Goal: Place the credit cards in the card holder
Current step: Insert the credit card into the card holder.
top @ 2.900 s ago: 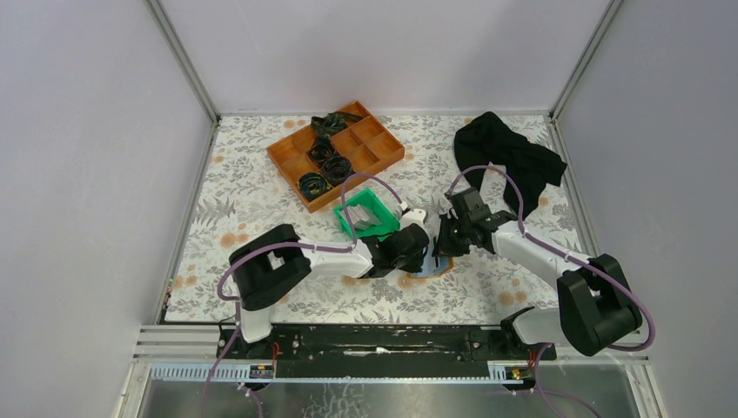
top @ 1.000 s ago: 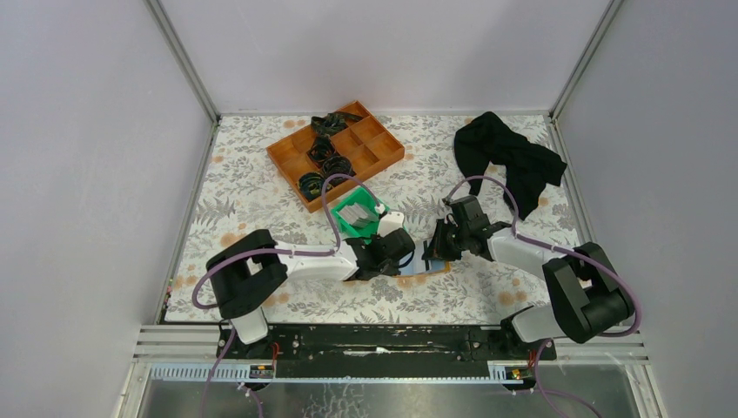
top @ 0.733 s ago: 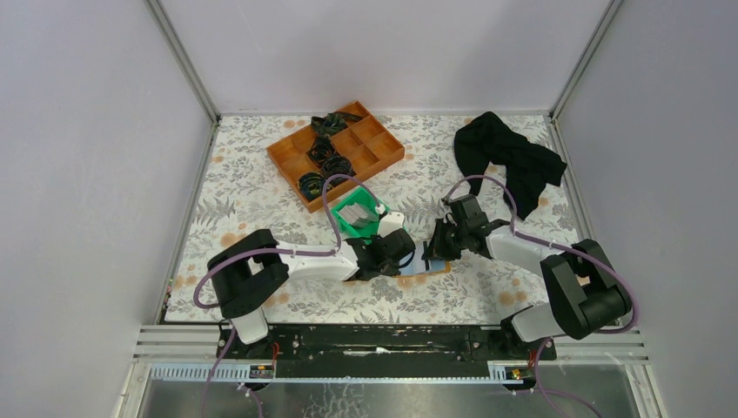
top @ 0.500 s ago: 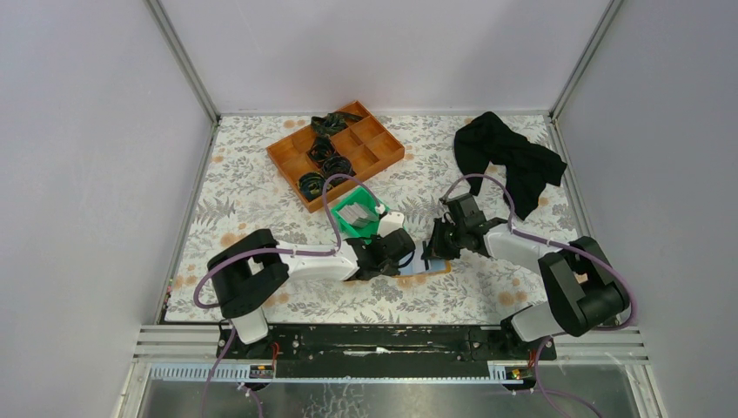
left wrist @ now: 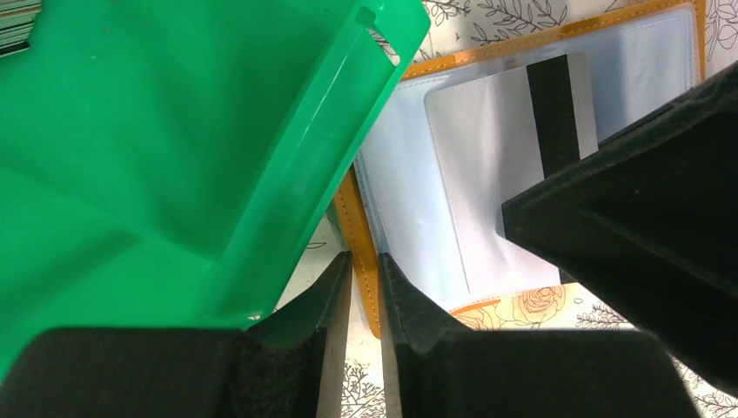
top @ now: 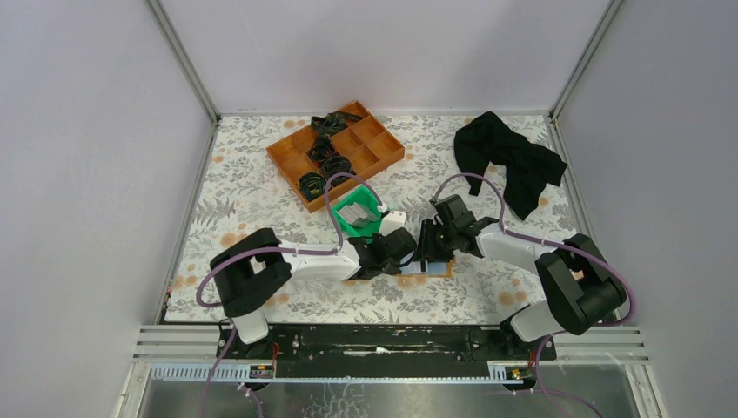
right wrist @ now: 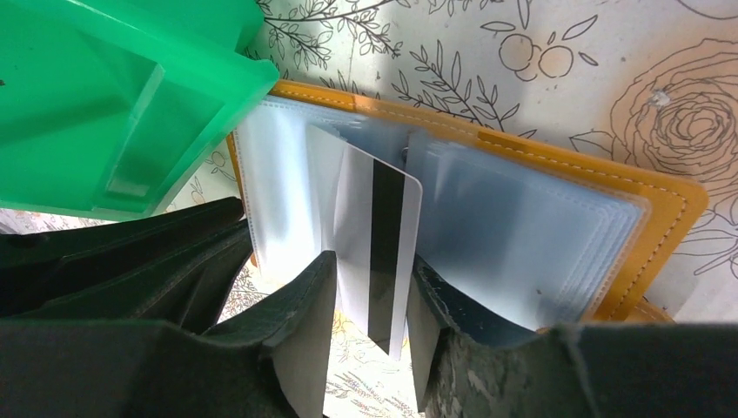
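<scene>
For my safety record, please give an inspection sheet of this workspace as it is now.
Surface: floral-patterned table cover, lying flat.
Job's things: small orange folding leather-like card holder lies open; one whitish flat card with a black stripe sits partly inside its clear sleeve; more grey cards stacked in the green plastic bin beside it.
Clutter: orange compartment tray with black coiled items; crumpled black cloth.
Grippers: left gripper shut on the holder's orange edge; right gripper open, fingers flanking the card.
Cables: purple cables loop over both arms.
Surroundings: pale walls, aluminium corner posts.
</scene>
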